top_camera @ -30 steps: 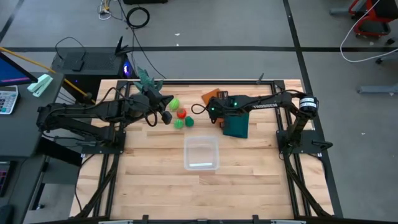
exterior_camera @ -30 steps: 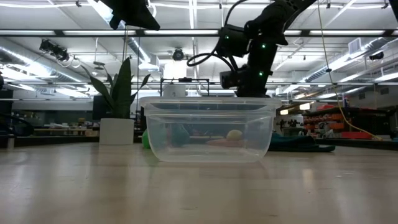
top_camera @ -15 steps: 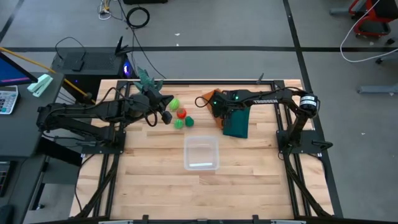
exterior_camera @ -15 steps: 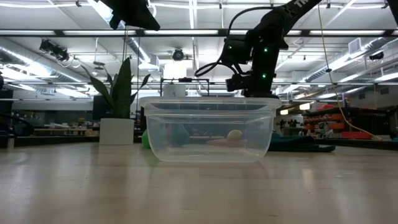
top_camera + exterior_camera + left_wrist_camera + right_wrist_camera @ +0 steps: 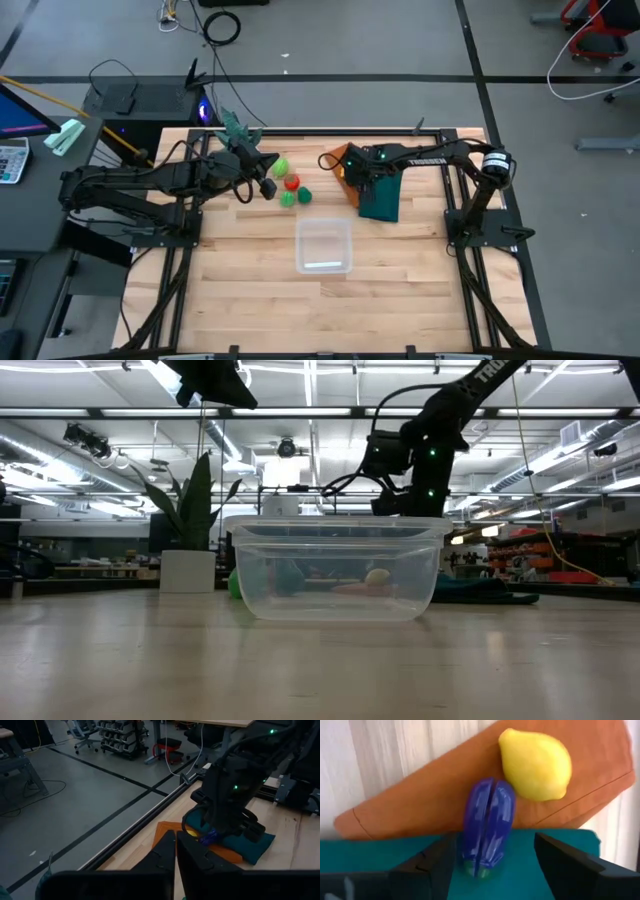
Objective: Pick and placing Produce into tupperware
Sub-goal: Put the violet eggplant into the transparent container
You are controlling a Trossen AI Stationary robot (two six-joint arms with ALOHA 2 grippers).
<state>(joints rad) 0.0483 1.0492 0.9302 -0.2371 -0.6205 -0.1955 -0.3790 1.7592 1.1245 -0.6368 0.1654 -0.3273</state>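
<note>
The left gripper (image 5: 268,187) hovers at the table's back left, its fingers (image 5: 172,855) pressed shut on nothing. Just beside it lie the light green fruit (image 5: 281,166), the red one (image 5: 292,182) and two darker green pieces (image 5: 295,197). The clear tupperware (image 5: 323,247) stands nearer the front, mid-table, nothing visibly in it. White lettering on the right arm (image 5: 430,160) reads TROSSEN. The right gripper (image 5: 492,862) hangs above the cloths, fingers spread wide around the purple eggplant (image 5: 488,825), gripping nothing. The lemon (image 5: 536,764) touches the eggplant on the orange cloth (image 5: 420,795), beside the teal cloth (image 5: 520,870); from overhead the eggplant is hidden under the gripper, the lemon mostly.

yellow piece (image 5: 349,165) mostly hidden under right arm from above, purple piece (image 5: 487,827) unseen there
</note>
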